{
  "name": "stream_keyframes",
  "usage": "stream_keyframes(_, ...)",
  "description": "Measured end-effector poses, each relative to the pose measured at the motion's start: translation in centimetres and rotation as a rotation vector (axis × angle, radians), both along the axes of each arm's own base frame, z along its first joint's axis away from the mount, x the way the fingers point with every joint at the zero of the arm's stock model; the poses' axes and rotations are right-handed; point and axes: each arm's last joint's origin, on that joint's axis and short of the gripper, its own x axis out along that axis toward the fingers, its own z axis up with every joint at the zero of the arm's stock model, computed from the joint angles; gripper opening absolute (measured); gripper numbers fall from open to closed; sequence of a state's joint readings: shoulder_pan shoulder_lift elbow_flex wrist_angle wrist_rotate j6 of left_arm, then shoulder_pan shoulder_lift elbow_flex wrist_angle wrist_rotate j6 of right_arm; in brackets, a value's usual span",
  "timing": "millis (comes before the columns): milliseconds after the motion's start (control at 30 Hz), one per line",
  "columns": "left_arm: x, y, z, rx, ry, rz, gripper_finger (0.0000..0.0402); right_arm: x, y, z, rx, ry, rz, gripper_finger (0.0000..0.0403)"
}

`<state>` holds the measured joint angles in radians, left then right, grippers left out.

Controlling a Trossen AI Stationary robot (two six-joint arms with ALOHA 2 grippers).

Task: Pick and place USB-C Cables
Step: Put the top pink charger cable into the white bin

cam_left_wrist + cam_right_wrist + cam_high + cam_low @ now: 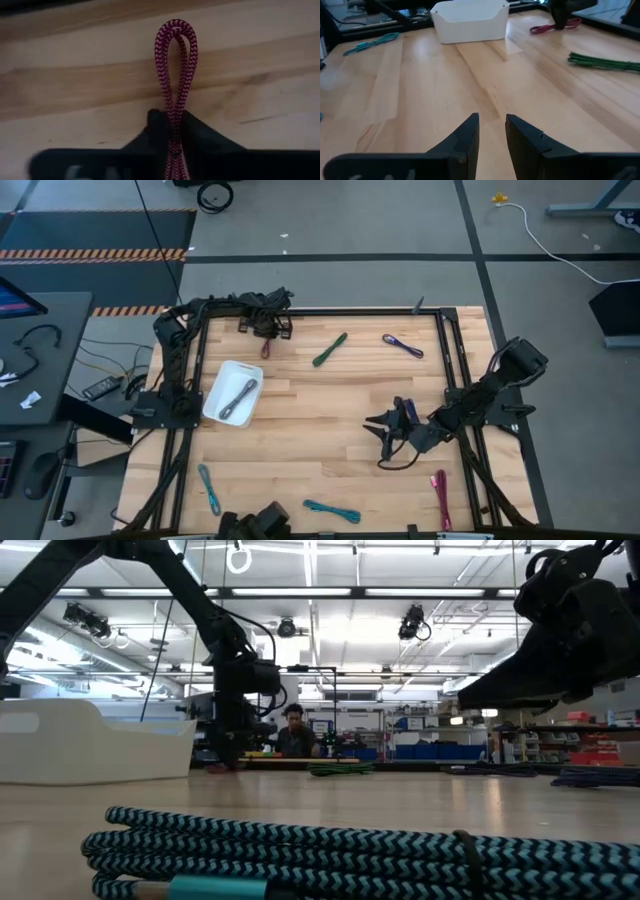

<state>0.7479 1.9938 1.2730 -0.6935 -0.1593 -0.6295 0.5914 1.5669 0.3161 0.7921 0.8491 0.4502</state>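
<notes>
I've got the left gripper [172, 131] down at the table's far edge, fingers pinched on the maroon cable [176, 75], which lies flat on the wood. The right gripper [492, 132] hovers mid-table, fingers slightly apart and empty, while a grey cable [240, 397] sits in the white bin [216, 402].

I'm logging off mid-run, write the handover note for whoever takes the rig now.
Left pincer: at the table's far edge, shut on the maroon cable, which lies on the wood.
Right pincer: open, empty, low over the middle-right of the table.
Done: one grey cable in the white bin.
Left on the table: green cable, two purple cables, second maroon cable, two teal cables.
</notes>
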Motion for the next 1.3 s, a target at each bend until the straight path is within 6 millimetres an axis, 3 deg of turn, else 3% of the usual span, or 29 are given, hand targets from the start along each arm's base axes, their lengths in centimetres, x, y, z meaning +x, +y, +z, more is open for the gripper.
stream_keyframes(67, 0.1, 0.1, 0.3, -0.007, 0.015, -0.06, 0.0018, 0.0, 0.0, 0.0, -0.008, -0.005, -0.018, 0.01)
stream_keyframes(167, 0.6, 0.4, 1.7, -0.02, 0.04, -0.135, 0.0025, 0.0, -0.1, 0.0, -0.016, -0.01, -0.037, 0.01)
stream_keyframes(267, 1.8, 0.4, 5.1, 0.037, 0.014, -0.226, 0.0031, 0.2, -0.6, 0.1, -0.032, -0.006, -0.058, 0.01)
stream_keyframes(367, 2.8, -1.0, 8.4, 0.077, 0.026, -0.329, 0.0021, 0.5, -1.1, 0.0, -0.063, 0.01, -0.072, 0.01)
stream_keyframes(533, 3.4, -5.8, 14.4, 0.177, 0.0, -0.457, 0.0018, 1.1, -2.5, 0.0, -0.116, 0.033, -0.117, 0.01)
stream_keyframes(733, 0.9, -13.8, 17.0, 0.145, 0.0, -0.482, 0.0022, 1.8, -4.7, 0.0, -0.199, 0.079, -0.191, 0.01)
stream_keyframes(867, -2.1, -17.9, 16.2, 0.092, 0.004, -0.389, 0.0019, 2.3, -6.5, 0.0, -0.263, 0.12, -0.243, 0.01)
stream_keyframes(1000, -5.4, -20.4, 14.2, 0.042, -0.003, -0.284, 0.002, 2.6, -7.7, 0.0, -0.248, 0.131, -0.263, 0.01)
stream_keyframes(1133, -7.7, -21.5, 10.9, 0.01, -0.014, -0.206, 0.0021, 2.8, -8.4, -0.1, -0.224, 0.142, -0.229, 0.01)
stream_keyframes(1300, -8.9, -22.0, 7.2, 0.004, -0.031, -0.18, 0.0023, 2.9, -8.8, -0.1, -0.215, 0.153, -0.191, 0.01)
